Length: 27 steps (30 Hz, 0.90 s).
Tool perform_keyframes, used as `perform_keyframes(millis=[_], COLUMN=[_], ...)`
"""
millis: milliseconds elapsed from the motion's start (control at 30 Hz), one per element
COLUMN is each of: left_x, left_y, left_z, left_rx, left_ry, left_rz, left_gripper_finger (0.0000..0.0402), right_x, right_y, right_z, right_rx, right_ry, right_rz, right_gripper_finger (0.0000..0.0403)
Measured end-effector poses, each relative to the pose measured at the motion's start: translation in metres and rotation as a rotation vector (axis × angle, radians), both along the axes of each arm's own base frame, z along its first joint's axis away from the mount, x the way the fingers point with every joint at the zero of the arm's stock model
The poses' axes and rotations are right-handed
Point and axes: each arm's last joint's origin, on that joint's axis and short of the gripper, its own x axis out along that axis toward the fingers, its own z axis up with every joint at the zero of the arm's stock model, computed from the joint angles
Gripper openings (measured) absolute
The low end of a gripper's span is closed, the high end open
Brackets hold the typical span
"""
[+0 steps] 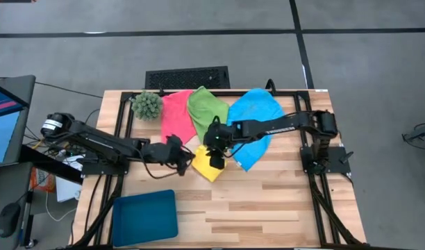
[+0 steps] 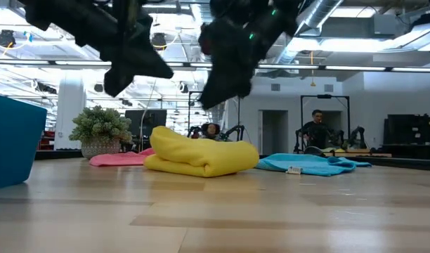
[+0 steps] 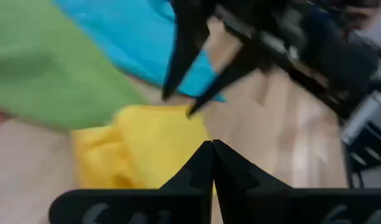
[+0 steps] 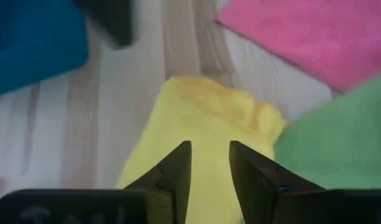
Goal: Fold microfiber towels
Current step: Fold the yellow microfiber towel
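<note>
Right arm: reaching in from the table's right edge toward the middle, with the right gripper (image 1: pixel 214 147) hanging just above the yellow towel (image 1: pixel 206 164).
Right claw: fingers (image 4: pixel 174 171) standing a narrow gap apart, gripping nothing, with yellow cloth showing between them.
Left arm: stretching from the table's left edge toward the middle, with the left gripper (image 1: pixel 187 157) hanging in the air just beside the yellow towel's left side.
Left claw: fingers (image 3: pixel 206 163) pressing tip to tip, holding nothing.
Yellow towel: sitting near the middle of the table as a small, puffy, loosely folded bundle.
Pink towel (image 1: pixel 176 115): lying flat near the far edge.
Green towel (image 1: pixel 206 110): lying spread beside the pink one, overlapping its edge.
Blue towel (image 1: pixel 255 123): lying spread and rumpled under the right arm, toward the far right.
Tray (image 1: pixel 144 217): sitting at the near left corner.
Plant (image 1: pixel 147 105): standing near the far left corner.
</note>
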Motion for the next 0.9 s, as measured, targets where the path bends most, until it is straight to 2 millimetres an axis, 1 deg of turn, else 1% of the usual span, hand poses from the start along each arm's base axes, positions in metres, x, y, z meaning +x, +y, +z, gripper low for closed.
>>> perform_keyframes(millis=[100,200,267,367,400,467,500,533,600,633,700,800,867,900], left_x=[0.008,0.018,0.027,0.042,0.047,0.054,0.057,0.06,0.065,0.064,0.068,0.066,0.064,0.062], left_y=[-0.004,0.0,0.003,0.008,0.01,0.014,0.016,0.018,0.021,0.022,0.024,0.027,0.03,0.031], left_z=[-0.005,-0.019,-0.028,-0.031,-0.031,-0.029,-0.027,-0.026,-0.026,-0.028,-0.035,-0.044,-0.051,-0.054], left_rx=[0.009,-0.01,0.0,0.035,0.047,0.073,0.089,0.109,0.146,0.16,0.175,0.174,0.182,0.187], left_ry=[-0.015,0.047,0.097,0.13,0.14,0.174,0.196,0.218,0.261,0.301,0.336,0.399,0.462,0.493], left_rz=[-0.087,-0.134,-0.152,-0.151,-0.145,-0.139,-0.138,-0.144,-0.15,-0.158,-0.167,-0.163,-0.14,-0.124], left_gripper_finger=[0.0,0.0,0.0,0.0,0.0,0.0,0.0,0.0,0.0,0.0,0.0,0.0,0.0,0.0], right_x=[-0.017,-0.033,-0.038,-0.04,-0.04,-0.036,-0.037,-0.039,-0.034,-0.032,-0.038,-0.029,-0.034,-0.029], right_y=[0.009,0.019,0.027,0.039,0.043,0.052,0.055,0.057,0.063,0.066,0.07,0.078,0.08,0.083], right_z=[0.015,0.022,0.023,0.022,0.02,0.012,0.008,0.006,0.005,0.003,-0.006,-0.013,-0.021,-0.024], right_rx=[0.038,0.105,0.152,0.25,0.266,0.284,0.285,0.281,0.311,0.321,0.29,0.327,0.294,0.318], right_ry=[0.08,0.165,0.191,0.208,0.213,0.218,0.239,0.26,0.229,0.226,0.288,0.259,0.313,0.29], right_rz=[-0.182,-0.409,-0.534,-0.685,-0.713,-0.756,-0.773,-0.786,-0.806,-0.821,-0.845,-0.857,-0.867,-0.869], right_gripper_finger=[0.0127,0.0126,0.0132,0.0156,0.0167,0.019,0.02,0.021,0.0224,0.0228,0.0233,0.0234,0.0233,0.0232])
